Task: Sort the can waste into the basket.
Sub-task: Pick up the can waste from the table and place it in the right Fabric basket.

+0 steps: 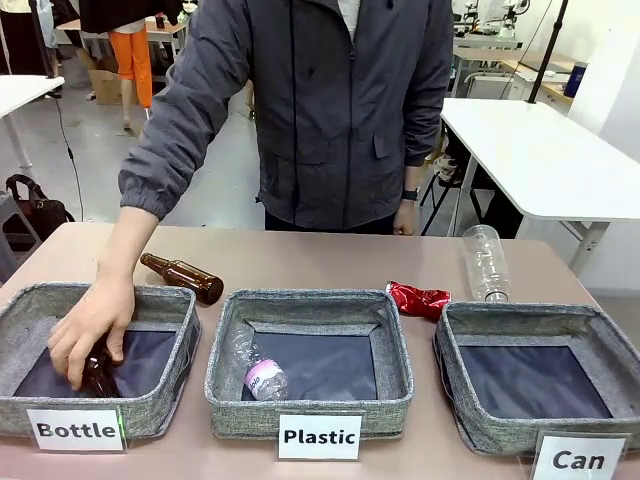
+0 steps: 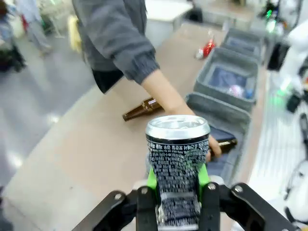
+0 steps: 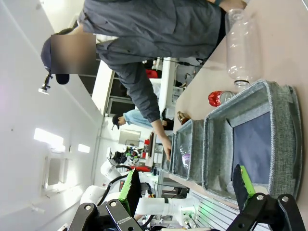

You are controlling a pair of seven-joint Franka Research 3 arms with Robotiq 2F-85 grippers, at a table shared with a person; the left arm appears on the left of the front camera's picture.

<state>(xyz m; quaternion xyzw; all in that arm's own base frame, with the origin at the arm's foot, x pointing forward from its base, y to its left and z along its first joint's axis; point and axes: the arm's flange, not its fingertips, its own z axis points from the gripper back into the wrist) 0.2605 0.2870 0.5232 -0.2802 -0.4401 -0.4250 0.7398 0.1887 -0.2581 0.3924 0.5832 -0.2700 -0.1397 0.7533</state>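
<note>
2 cans: dark can [image 2: 178,149] tight in L gripper [image 2: 177,179], red can [image 1: 418,299] on table [image 1: 330,260]; R gripper [image 3: 185,185] splayed.

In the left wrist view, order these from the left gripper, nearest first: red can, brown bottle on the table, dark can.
1. dark can, held in the left gripper.
2. brown bottle, lying flat, mid-view.
3. red can, farthest, upper right.

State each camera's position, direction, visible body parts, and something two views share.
Front: between the arms, facing the person; their hand is in the Bottle bin.
Left wrist: on the left arm, behind the left gripper shut on the dark can.
Right wrist: on the right arm, open right gripper facing the Can basket.
Shared: front and right wrist show the red can.
</note>
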